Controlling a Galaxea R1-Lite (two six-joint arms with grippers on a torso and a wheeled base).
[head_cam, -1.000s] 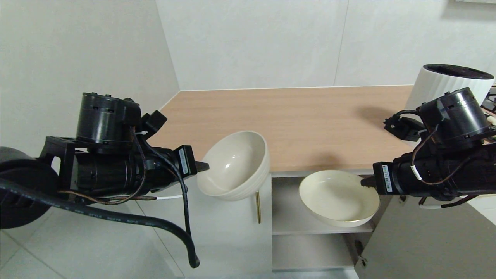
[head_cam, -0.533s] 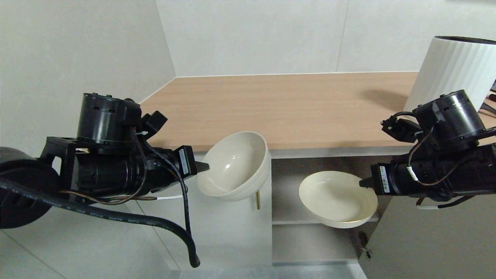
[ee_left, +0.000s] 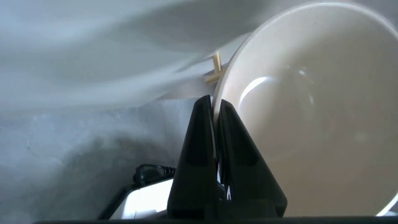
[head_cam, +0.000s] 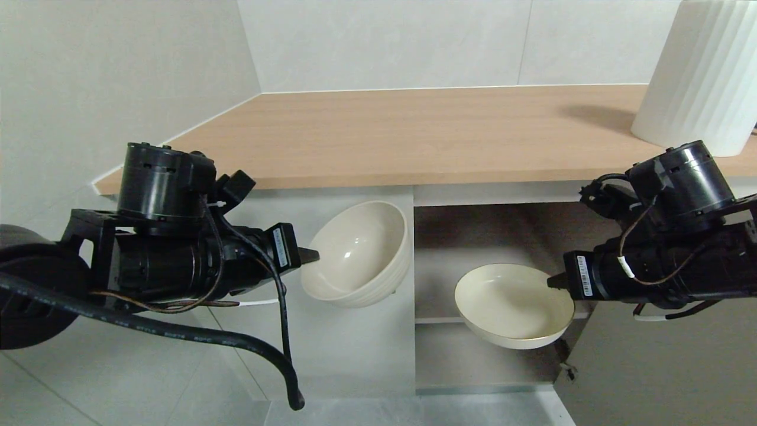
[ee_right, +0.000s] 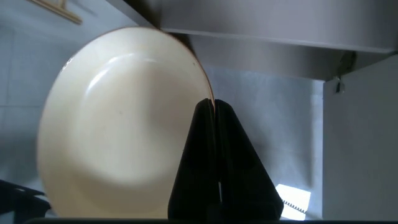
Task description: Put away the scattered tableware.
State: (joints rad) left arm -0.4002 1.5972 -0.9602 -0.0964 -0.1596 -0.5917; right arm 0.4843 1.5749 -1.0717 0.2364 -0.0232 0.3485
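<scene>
My left gripper (head_cam: pixel 310 255) is shut on the rim of a deep cream bowl (head_cam: pixel 359 252), held in the air in front of the closed left cabinet door; the left wrist view has the fingers (ee_left: pixel 214 124) pinching that bowl (ee_left: pixel 311 112) at its rim. My right gripper (head_cam: pixel 553 280) is shut on the rim of a shallow cream plate (head_cam: pixel 511 303), held level before the open cabinet compartment (head_cam: pixel 473 236). In the right wrist view the plate (ee_right: pixel 118 124) is clamped at its edge by the gripper (ee_right: pixel 214 115).
A wooden countertop (head_cam: pixel 426 130) runs above the cabinet. A tall white ribbed container (head_cam: pixel 704 77) stands on it at the right. Inside the open cabinet is a shelf (head_cam: pixel 434 320). The opened door (head_cam: pixel 650 367) hangs at the lower right. Walls close in the left and back.
The head view has dropped: the countertop sits higher in the picture and more of the cabinet interior shows. Both grippers keep hold of their dishes, at about the same places in the picture.
</scene>
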